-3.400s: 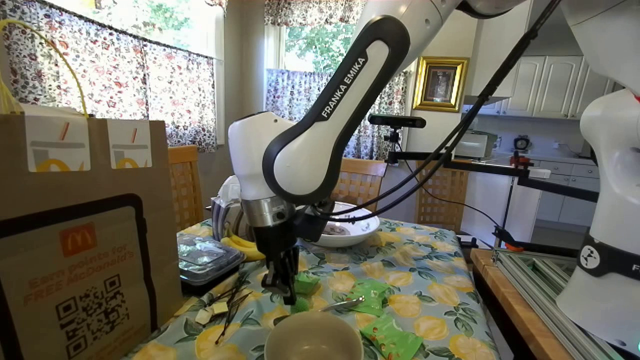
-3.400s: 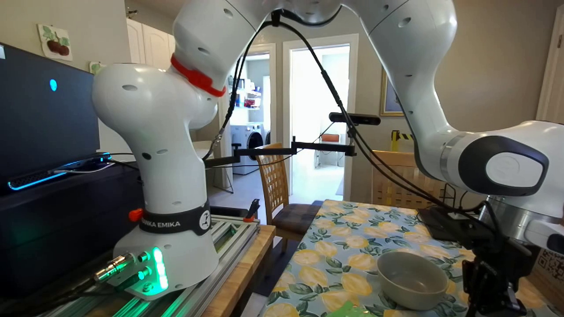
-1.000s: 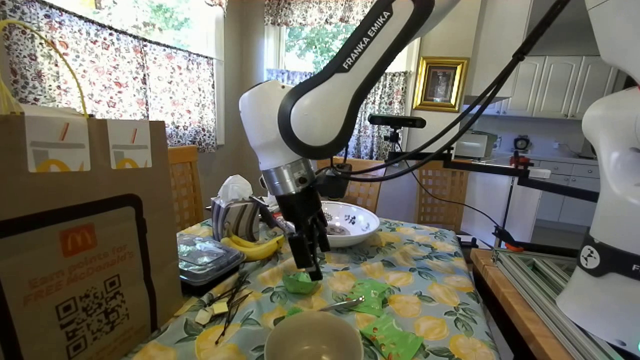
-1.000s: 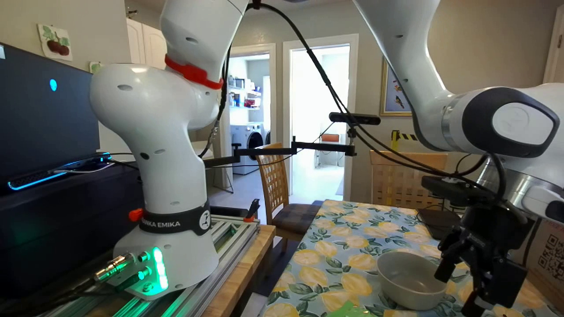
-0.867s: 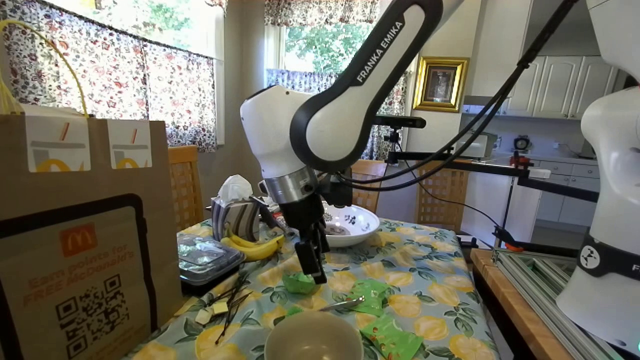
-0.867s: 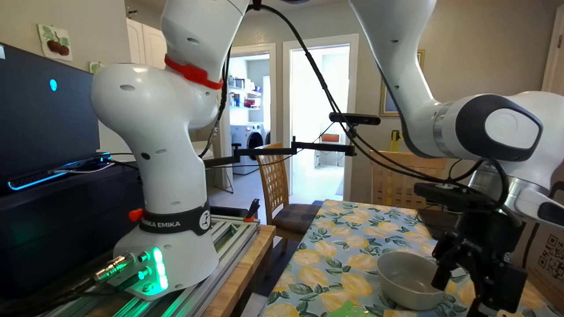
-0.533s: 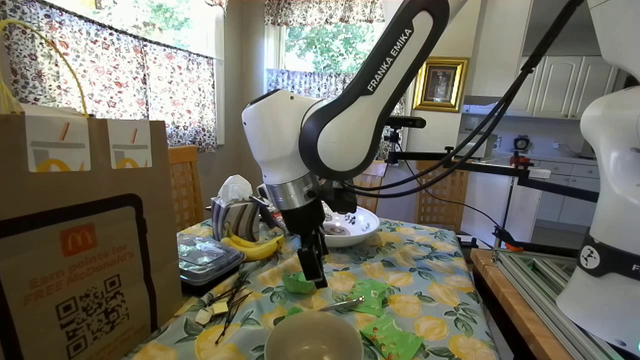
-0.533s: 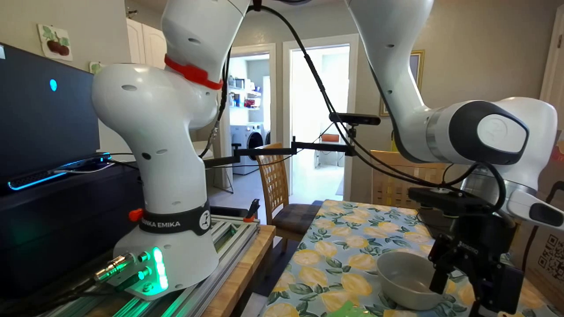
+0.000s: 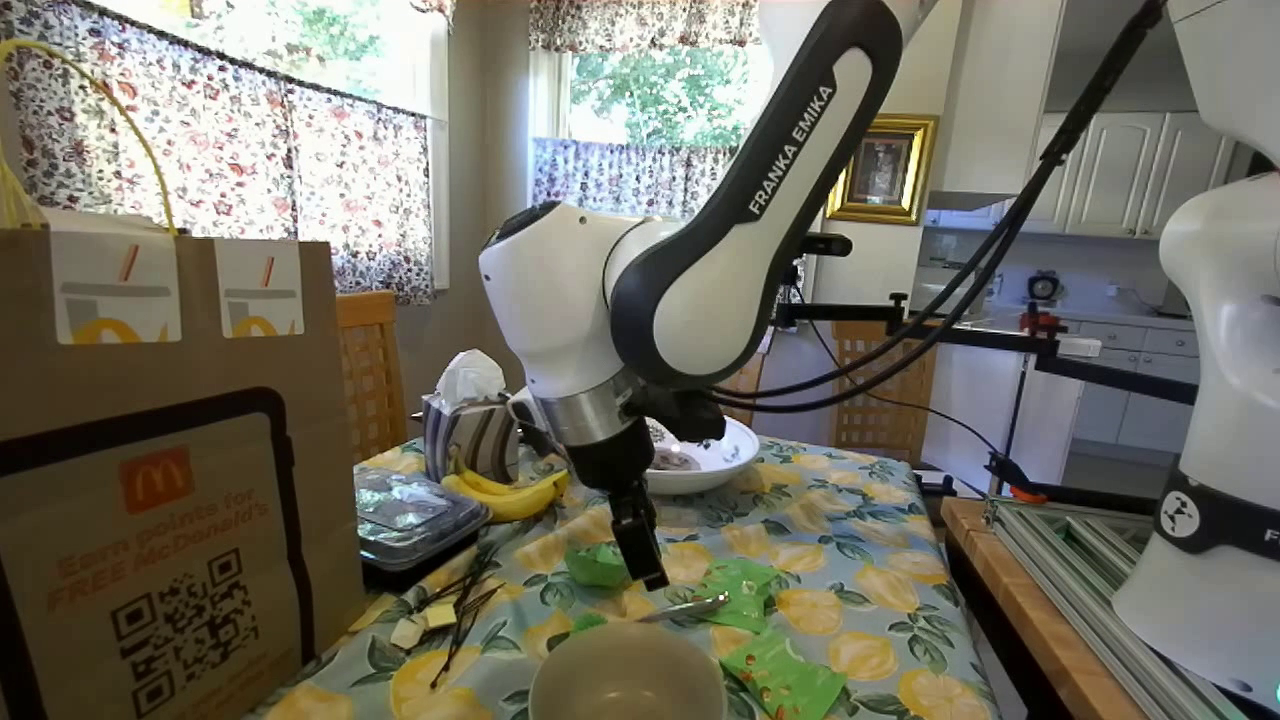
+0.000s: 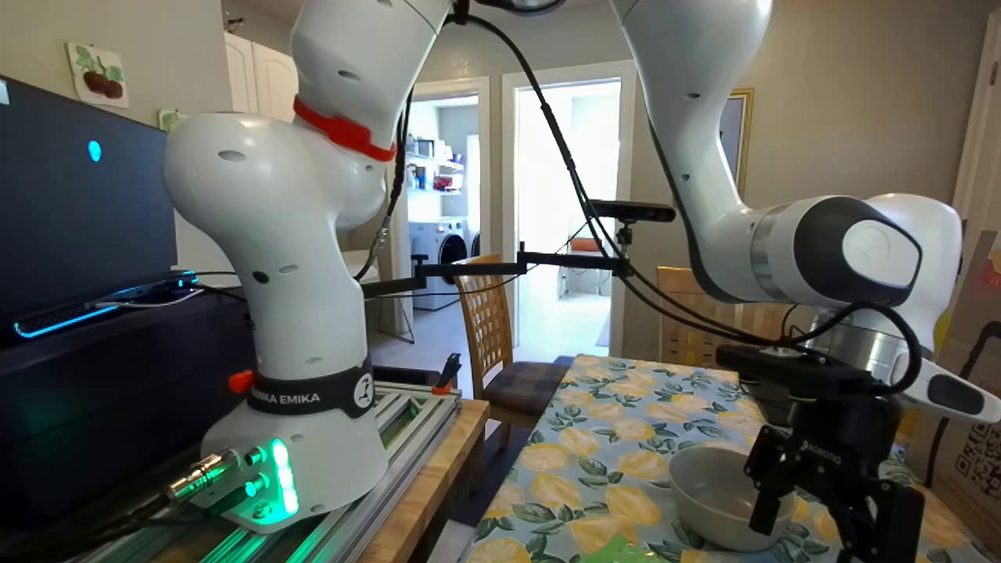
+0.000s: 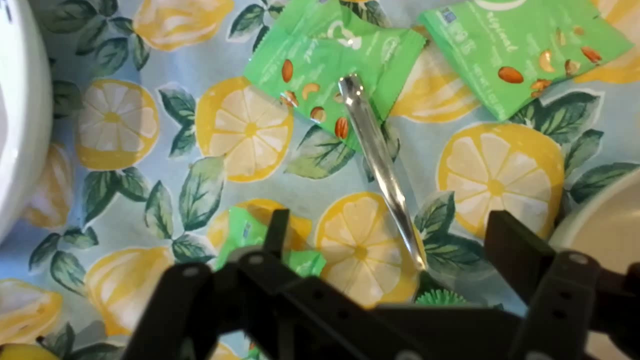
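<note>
While the claw (image 11: 392, 240) hangs spread wide, brush (image 11: 381, 167) lies below on the tabletop (image 11: 120, 215); wrist view shows its bristles (image 11: 441, 298) between the fingers (image 11: 515, 250), partly covered by the claw, metal handle's far end on green packet (image 11: 310, 65).

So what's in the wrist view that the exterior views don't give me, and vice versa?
Only the wrist view shows partly readable lettering on the green packets. Only the exterior views show the McDonald's bag, the wooden chairs and the arm's base; the tissue box appears in an exterior view. All share the open gripper, the green packets, the beige bowl and the lemon-print tablecloth; the metal handle shows in the wrist view and an exterior view.
</note>
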{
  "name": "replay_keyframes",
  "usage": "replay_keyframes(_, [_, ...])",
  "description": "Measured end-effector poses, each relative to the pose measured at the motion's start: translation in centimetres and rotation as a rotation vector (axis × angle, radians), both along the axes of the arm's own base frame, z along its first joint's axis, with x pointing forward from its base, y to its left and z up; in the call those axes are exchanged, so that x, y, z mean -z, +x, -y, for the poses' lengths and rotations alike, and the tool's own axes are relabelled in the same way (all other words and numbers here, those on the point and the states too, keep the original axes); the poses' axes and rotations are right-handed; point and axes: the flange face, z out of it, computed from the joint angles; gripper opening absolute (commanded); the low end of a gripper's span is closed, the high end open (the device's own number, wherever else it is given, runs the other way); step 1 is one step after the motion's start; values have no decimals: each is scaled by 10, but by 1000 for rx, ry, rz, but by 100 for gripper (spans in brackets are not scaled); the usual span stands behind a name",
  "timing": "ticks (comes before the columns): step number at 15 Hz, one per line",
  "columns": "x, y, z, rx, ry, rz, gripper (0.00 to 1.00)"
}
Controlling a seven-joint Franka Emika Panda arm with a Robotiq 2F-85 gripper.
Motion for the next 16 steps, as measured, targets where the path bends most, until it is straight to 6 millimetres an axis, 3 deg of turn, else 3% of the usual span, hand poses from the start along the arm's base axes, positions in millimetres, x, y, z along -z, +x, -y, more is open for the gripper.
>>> replay_keyframes(7, [37, -5, -5, -256, -25, -27, 100])
replay_keyframes(16, [47, -2, -6, -373, 37, -14, 100])
